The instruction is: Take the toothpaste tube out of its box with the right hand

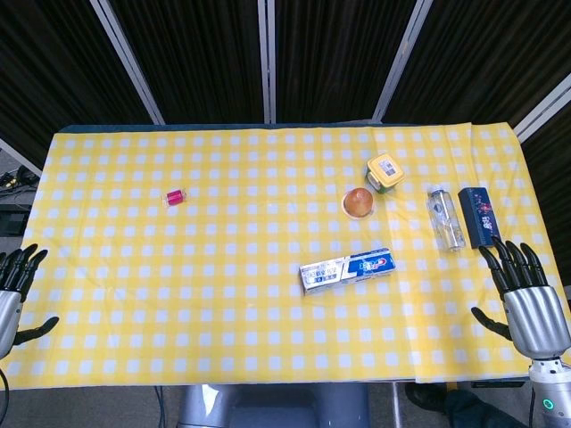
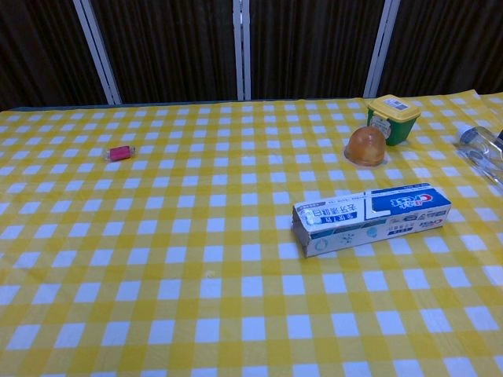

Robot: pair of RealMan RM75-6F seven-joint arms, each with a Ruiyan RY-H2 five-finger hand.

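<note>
The toothpaste box [image 1: 347, 269] [image 2: 371, 219], white and blue with printed text, lies flat on the yellow checked tablecloth [image 1: 223, 294] [image 2: 157, 275], right of centre. Its flaps look closed and no tube shows. My right hand [image 1: 526, 299] hovers at the table's right front edge, fingers spread, holding nothing, well to the right of the box. At the left front edge my left hand [image 1: 16, 285] is also spread and holds nothing. Neither hand shows in the chest view.
Behind the box sit an orange jelly cup [image 1: 359, 203] [image 2: 365, 145] and a yellow-lidded green tub [image 1: 384, 172] [image 2: 393, 118]. A clear bottle [image 1: 445, 219] [image 2: 481, 145] and a dark blue box [image 1: 480, 215] lie at the right. A small red object [image 1: 173, 197] [image 2: 119, 152] lies far left.
</note>
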